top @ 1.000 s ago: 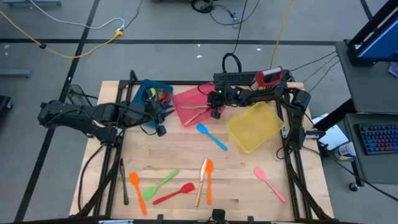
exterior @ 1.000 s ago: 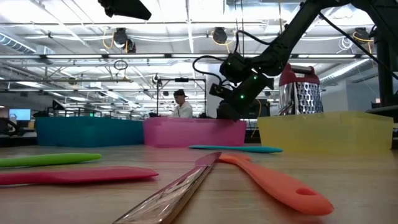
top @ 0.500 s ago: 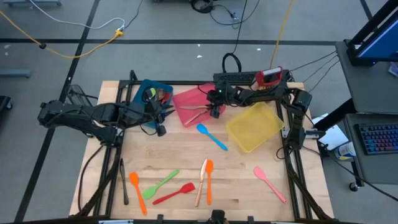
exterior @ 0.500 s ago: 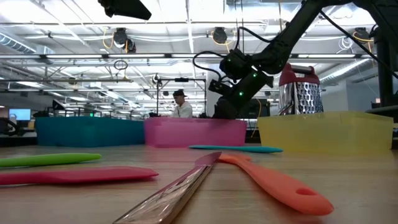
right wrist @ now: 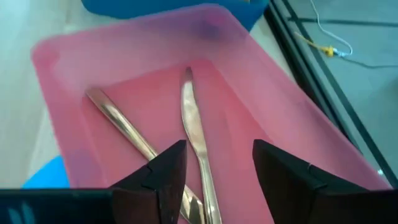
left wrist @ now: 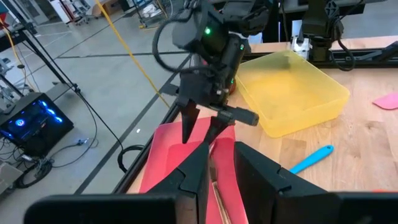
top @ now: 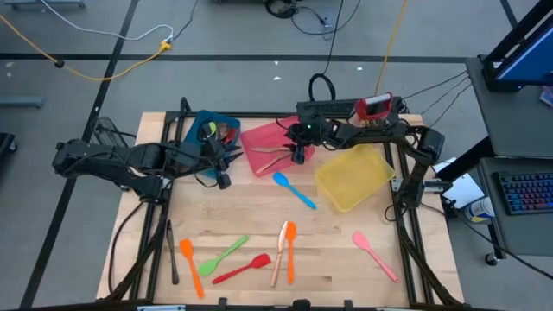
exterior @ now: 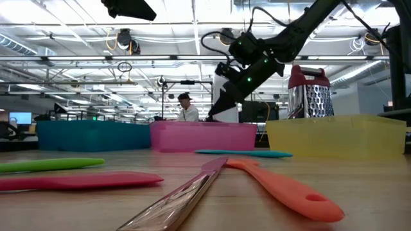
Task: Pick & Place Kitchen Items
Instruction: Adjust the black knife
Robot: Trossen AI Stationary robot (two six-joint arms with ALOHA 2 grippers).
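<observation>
Pink bin (right wrist: 56, 68), smooth translucent plastic, rectangular: two slim copper cutlery pieces (right wrist: 194, 134) lie inside, lower ends cut off behind right gripper (right wrist: 214, 165), fingers spread, empty. Left gripper (top: 223, 164) at nine o'clock, beside the blue bin (top: 207, 121); fingers narrowly parted, contents indiscernible.

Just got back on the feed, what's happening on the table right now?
The right tool hangs open and empty above the pink rectangular plastic bin, where two copper-coloured cutlery pieces lie. The left tool waits near the blue rectangular plastic bin. A blue silicone spatula and other coloured utensils lie on the wooden table.
</observation>
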